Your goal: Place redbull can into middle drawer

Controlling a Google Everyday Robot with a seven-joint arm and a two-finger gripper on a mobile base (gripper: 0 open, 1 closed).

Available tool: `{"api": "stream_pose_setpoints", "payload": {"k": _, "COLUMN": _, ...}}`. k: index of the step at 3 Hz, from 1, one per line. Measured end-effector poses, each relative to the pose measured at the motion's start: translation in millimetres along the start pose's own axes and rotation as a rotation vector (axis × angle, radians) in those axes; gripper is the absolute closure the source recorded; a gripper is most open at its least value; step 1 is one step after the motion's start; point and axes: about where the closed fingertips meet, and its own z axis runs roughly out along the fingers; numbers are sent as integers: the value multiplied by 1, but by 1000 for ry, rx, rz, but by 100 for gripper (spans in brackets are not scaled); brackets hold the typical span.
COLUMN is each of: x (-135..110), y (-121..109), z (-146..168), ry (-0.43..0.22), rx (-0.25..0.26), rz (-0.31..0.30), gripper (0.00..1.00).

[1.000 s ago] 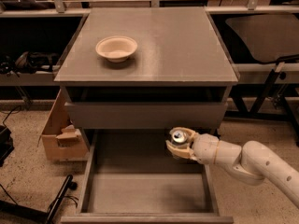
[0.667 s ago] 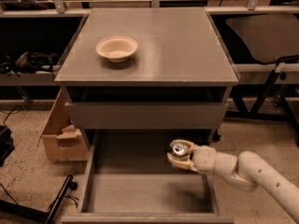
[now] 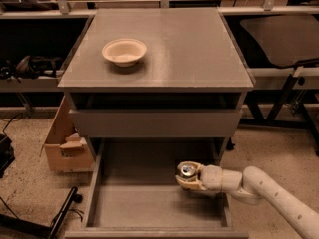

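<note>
The middle drawer is pulled out at the bottom of the grey cabinet, a long open tray with a flat floor. My gripper reaches in from the lower right over the drawer's right side. It is shut on the redbull can, of which I see mainly the silver top between the cream fingers. The can is held upright inside the drawer's outline, near its right wall; I cannot tell if it touches the floor.
A shallow white bowl sits on the cabinet top at the left. The upper drawer front is closed. A cardboard box stands left of the cabinet. Dark shelving and chair legs flank both sides.
My gripper with the can has moved down and slightly toward the front, lower into the open drawer. The bowl has not moved.
</note>
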Motion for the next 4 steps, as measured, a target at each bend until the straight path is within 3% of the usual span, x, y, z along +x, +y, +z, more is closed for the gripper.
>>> {"api": "stream_pose_setpoints", "payload": {"k": 1, "x": 4, "y": -1, "z": 1, "ry": 3, "rx": -4, "rz": 3, "gripper": 82}}
{"api": "stream_pose_setpoints", "payload": {"k": 4, "x": 4, "y": -1, "z": 1, "ry": 3, "rx": -4, "rz": 3, "gripper": 13}}
